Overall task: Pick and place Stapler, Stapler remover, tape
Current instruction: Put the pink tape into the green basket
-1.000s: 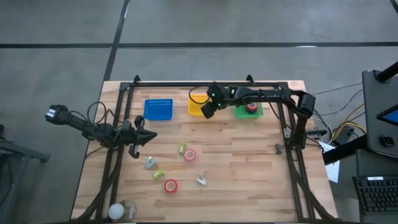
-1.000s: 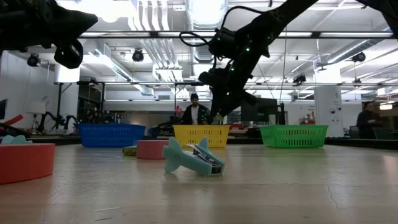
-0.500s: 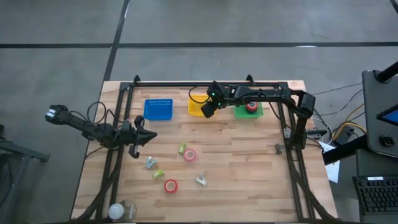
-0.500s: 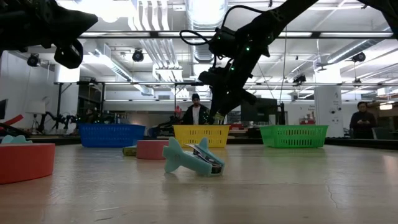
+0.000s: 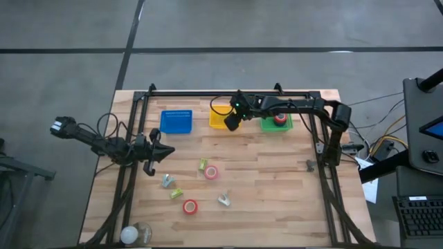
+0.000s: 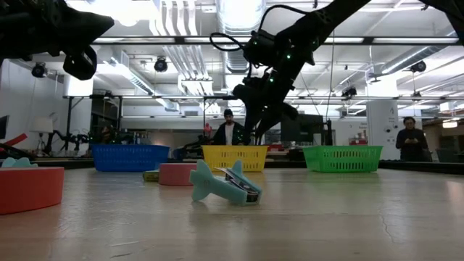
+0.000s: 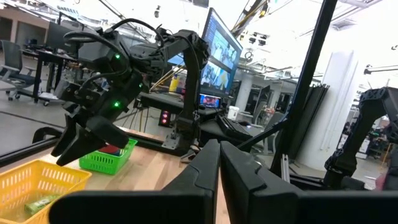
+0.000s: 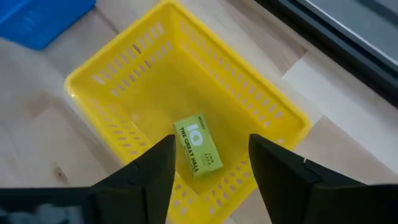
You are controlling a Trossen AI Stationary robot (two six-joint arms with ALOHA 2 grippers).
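My right gripper [image 5: 231, 122] hangs open above the yellow tray [image 5: 219, 119], touching nothing. In its wrist view the right gripper [image 8: 212, 148] frames a green stapler box [image 8: 199, 153] lying flat on the yellow tray's floor [image 8: 163, 93]. My left gripper [image 5: 156, 153] waits shut over the table's left side; it shows as the left gripper [image 7: 219, 155] in its own view. On the wood lie two red tape rolls [image 5: 211, 172] [image 5: 190, 206], two green stapler boxes [image 5: 203, 164] [image 5: 176, 194] and two teal staple removers [image 5: 167, 181] [image 5: 223, 200]. Another red roll [image 5: 279, 119] sits in the green tray [image 5: 268, 125].
A blue tray [image 5: 176, 121] stands left of the yellow one along the far edge. A clear tape roll [image 5: 136, 234] sits at the near left corner. Black frame rails [image 5: 228, 92] border the table. In the low view, people [image 6: 228, 132] [image 6: 409, 138] stand in the room behind.
The right gripper has stayed above the yellow tray. In the low view the small green thing at its fingertips no longer shows there, and its fingers stand wider apart than before: it has opened and let go.
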